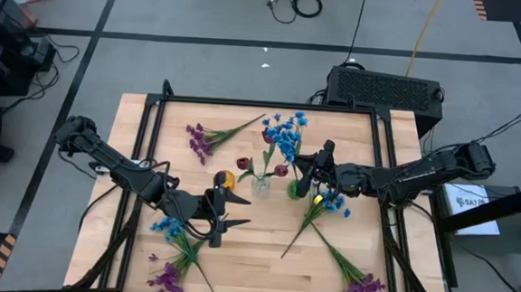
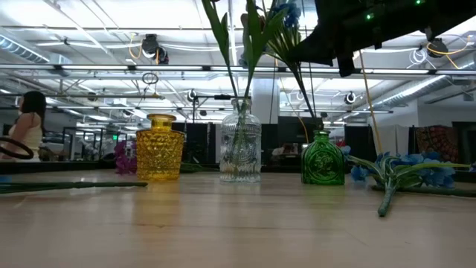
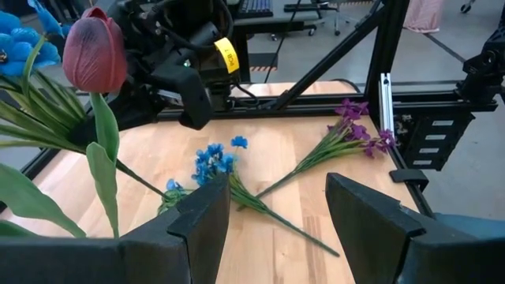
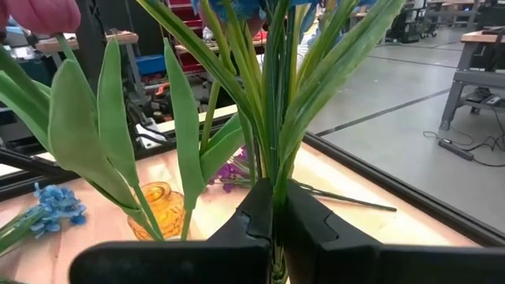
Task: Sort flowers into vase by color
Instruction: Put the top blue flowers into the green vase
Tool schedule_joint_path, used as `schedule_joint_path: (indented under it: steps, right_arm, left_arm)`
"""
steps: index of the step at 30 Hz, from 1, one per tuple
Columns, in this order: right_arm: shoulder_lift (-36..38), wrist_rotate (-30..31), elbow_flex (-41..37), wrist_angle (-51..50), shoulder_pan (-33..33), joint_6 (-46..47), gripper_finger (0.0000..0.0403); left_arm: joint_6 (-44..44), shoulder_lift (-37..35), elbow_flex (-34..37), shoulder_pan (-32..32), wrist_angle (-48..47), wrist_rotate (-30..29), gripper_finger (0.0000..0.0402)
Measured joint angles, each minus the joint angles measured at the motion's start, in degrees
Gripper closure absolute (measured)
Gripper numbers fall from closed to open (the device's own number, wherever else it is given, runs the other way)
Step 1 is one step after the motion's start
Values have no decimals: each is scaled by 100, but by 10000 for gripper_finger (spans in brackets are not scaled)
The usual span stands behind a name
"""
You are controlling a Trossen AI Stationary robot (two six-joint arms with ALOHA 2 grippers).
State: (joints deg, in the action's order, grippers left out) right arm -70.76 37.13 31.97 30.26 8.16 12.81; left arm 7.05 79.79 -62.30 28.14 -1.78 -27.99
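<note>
The table was pale wood with a smooth, faintly glossy top. At mid-frame in the low view, the yellow vase was knobbly pressed glass, the clear vase ribbed shiny glass, and the green vase glossy embossed glass. The flowers had matt, plastic-looking leaves. The left gripper had matt black plastic fingers. The frame at the upper right of the left wrist view was dull black metal.

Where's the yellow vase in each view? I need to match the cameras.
High view: yellow vase mid-table, left of the clear vase.
Low view: yellow vase leftmost of three, clear vase beside it.
Left wrist view: not in it.
Right wrist view: low behind leaves.
Shared landmark: clear vase.
</note>
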Motion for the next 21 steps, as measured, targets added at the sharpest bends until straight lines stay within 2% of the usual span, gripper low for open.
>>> schedule_joint_path:
  steps: [21]
  right_arm:
    - [0, 50, 0, -37, 7, 49, 399]
  left_arm:
    - [0, 0, 2, 0, -42, 0, 185]
